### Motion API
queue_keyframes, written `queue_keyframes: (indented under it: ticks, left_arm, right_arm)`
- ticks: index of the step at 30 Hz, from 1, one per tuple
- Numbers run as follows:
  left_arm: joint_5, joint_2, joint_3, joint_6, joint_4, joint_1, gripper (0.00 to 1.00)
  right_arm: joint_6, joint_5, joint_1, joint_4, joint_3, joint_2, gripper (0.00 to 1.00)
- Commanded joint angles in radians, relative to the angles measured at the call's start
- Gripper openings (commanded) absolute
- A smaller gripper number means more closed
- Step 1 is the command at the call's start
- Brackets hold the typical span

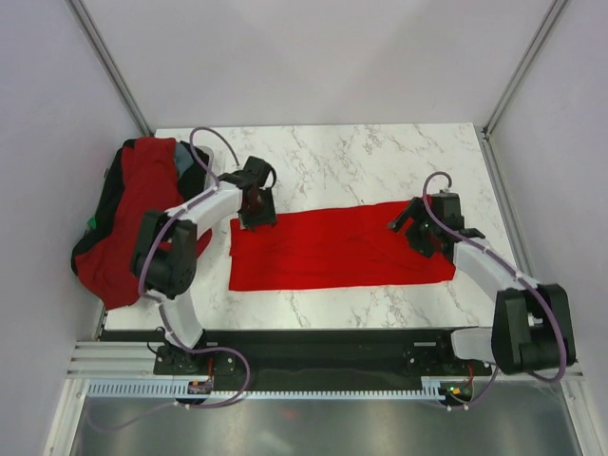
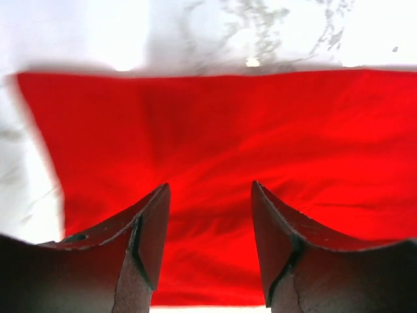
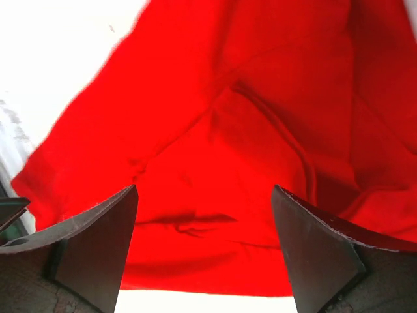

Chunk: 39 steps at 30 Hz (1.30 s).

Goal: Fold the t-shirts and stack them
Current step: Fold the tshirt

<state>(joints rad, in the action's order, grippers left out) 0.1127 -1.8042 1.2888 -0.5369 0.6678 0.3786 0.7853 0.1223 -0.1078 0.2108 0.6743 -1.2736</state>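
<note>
Your only container is the pale bin (image 1: 85, 252) at the left edge of the top view. It hangs half off the marble table (image 1: 380, 157) and is heaped with red t-shirts (image 1: 142, 204) that spill over its rim. A bit of grey-blue cloth (image 1: 183, 160) shows at the far end of the heap. The elbow of your left arm lies right against that heap. Along the bottom of the frame, the black base rail (image 1: 313, 347) carries both arms. Beyond the rail, at the centre of the table, one bright red t-shirt (image 1: 342, 247) lies flat as a long band running left to right, with nothing on top of it but your two tools. Your left gripper (image 1: 256, 211) sits over the band's upper left corner. In its wrist view the left gripper (image 2: 210, 189) has its jaws moderately spread with nothing between them, and the red t-shirt (image 2: 260, 130) spreads smooth beneath it up to the white table (image 2: 78, 32). Your right gripper (image 1: 420, 228) is over the band's right end. In its own view the right gripper (image 3: 205, 189) is spread wide and gripping nothing, above creased red t-shirt (image 3: 228, 163) with a seam curving through the folds. You cannot tell from these views whether either tool's fingertips touch the cloth.
</note>
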Motion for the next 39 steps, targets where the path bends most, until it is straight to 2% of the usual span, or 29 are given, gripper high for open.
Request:
queue_keyframes:
  ticks: [1,7,10,13,16,17,20,23,27,32,37,39]
  left_arm:
    - [-0.143,-0.104,0.07,0.055,-0.01,0.011,0.59]
    - [-0.16,-0.106,0.006,0.052,0.009,0.014,0.58]
    - [-0.176,-0.061,-0.061,0.032,0.01,0.014,0.57]
    - [-0.212,-0.029,-0.149,0.002,0.01,0.016,0.57]
    - [-0.264,0.019,-0.244,-0.069,-0.011,0.049,0.58]
    - [-0.286,0.041,-0.267,-0.13,-0.036,0.068,0.58]
    - [-0.379,0.063,-0.331,-0.275,-0.089,0.155,0.57]
    - [-0.412,0.077,-0.333,-0.385,-0.154,0.27,0.58]
    - [-0.424,0.045,-0.255,-0.422,-0.189,0.367,0.58]
    - [-0.438,0.025,-0.224,-0.416,-0.185,0.375,0.58]
    - [-0.417,0.078,-0.186,-0.402,-0.163,0.376,0.59]
    - [-0.384,0.118,-0.143,-0.379,-0.105,0.376,0.59]
  right_arm:
    - [0.055,0.033,-0.003,-0.027,0.031,-0.095,0.91]
    - [0.068,0.082,0.062,-0.054,0.088,-0.372,0.93]
    - [0.034,0.086,0.065,-0.068,0.214,-0.509,0.92]
    - [0.014,0.111,0.059,-0.047,0.399,-0.654,0.92]
    - [-0.015,0.14,0.024,0.011,0.647,-0.828,0.9]
    - [-0.033,0.154,0.011,0.025,0.777,-0.916,0.9]
    - [-0.041,0.258,-0.033,0.022,1.013,-1.085,0.9]
    - [-0.035,0.301,-0.069,0.024,1.207,-1.208,0.91]
    - [-0.009,0.312,-0.09,0.024,1.375,-1.311,0.91]
    - [-0.009,0.356,-0.108,0.021,1.513,-1.385,0.91]
    - [-0.037,0.376,-0.127,0.018,1.521,-1.345,0.92]
    - [-0.043,0.379,-0.127,0.019,1.528,-1.298,0.93]
